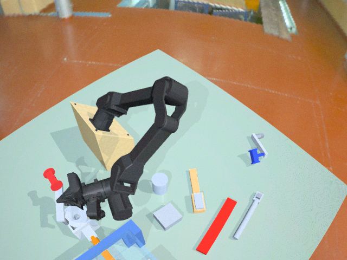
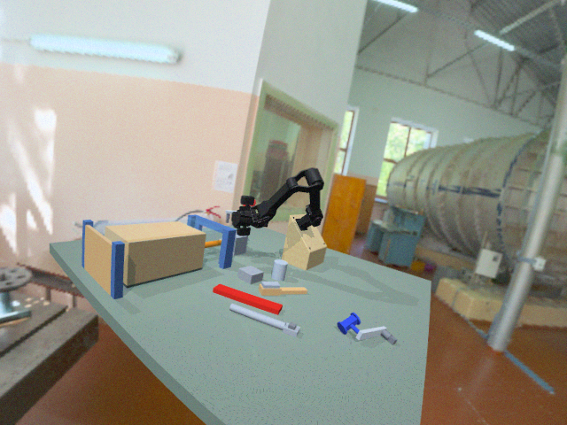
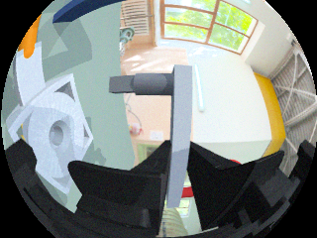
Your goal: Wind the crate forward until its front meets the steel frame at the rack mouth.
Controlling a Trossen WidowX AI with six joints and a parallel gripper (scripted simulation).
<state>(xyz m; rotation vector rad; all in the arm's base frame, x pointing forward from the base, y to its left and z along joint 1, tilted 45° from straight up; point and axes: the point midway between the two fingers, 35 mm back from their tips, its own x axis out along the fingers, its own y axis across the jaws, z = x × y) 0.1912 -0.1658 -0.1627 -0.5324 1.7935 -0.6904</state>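
My gripper (image 1: 62, 199) (image 2: 235, 218) (image 3: 176, 145) is shut on the grey arm of the red-knobbed crank handle (image 1: 59, 207) (image 3: 182, 114), held above the bench. Its red knob (image 1: 52, 179) is on the far side of the fingers from the key. The square key (image 3: 118, 84) is out in the air, apart from the winch. The pale winch (image 1: 77, 214) (image 2: 240, 245) (image 3: 42, 111) has its round hole (image 1: 76, 216) (image 3: 57, 134) uncovered. An orange strap (image 1: 104, 252) (image 2: 213, 243) (image 3: 31, 37) runs to the crate (image 2: 165, 257), which looks flat, its front apart from the blue frame (image 1: 104, 238) (image 2: 227, 249).
A wooden wedge base (image 1: 103, 151) (image 2: 306, 253) carries the arm. On the bench are a grey cylinder (image 1: 159, 184), a grey block (image 1: 168, 215), a wooden-handled tool (image 1: 194, 181), a red bar (image 1: 217, 225), a grey socket rod (image 1: 246, 219) and a blue-knobbed crank (image 1: 254, 156) (image 2: 350, 322).
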